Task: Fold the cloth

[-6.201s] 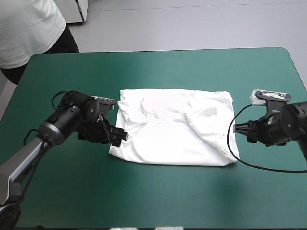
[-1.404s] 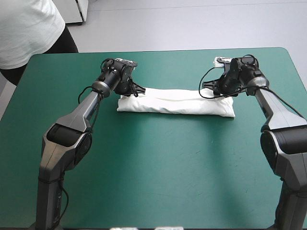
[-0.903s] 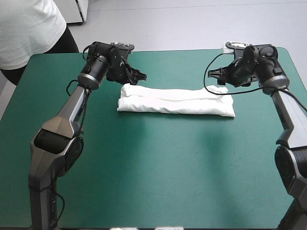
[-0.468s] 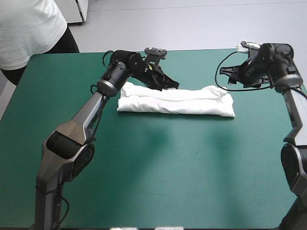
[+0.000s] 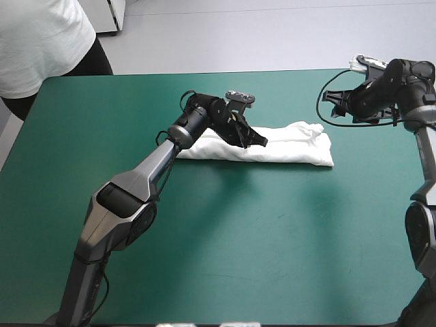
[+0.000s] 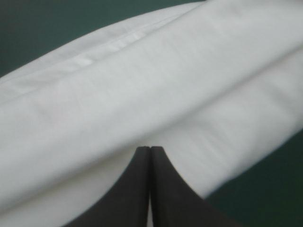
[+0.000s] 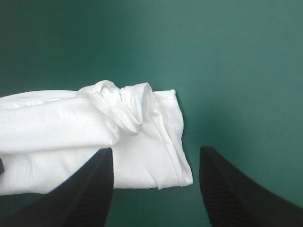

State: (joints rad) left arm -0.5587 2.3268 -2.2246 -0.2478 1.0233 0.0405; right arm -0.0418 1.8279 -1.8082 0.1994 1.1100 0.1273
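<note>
**High view.** The T-shirt [image 5: 293,142] lies on the teal-green desk [image 5: 218,245] as a long, narrow folded bundle. It runs left to right in the far half of the desk, right of centre. Your left gripper [image 5: 257,139] sits low over the left part of the T-shirt and points toward its right end. The left arm crosses the near-left end of the T-shirt. Your right gripper [image 5: 335,105] hangs above the desk near the far right corner, beyond the right end of the T-shirt and apart from it.

**Left wrist view.** The left fingers [image 6: 135,189] are clenched and meet in one pointed arch. White folds of the T-shirt run across just ahead of and under the arch. You cannot tell whether the tips touch the cloth.

**Right wrist view.** The right fingers [image 7: 90,189] are released and stand wide apart. The right end of the T-shirt lies ahead of them and below, with a rumpled roll of cloth along its far edge. Bare desk shows beyond it and beside it.
</note>
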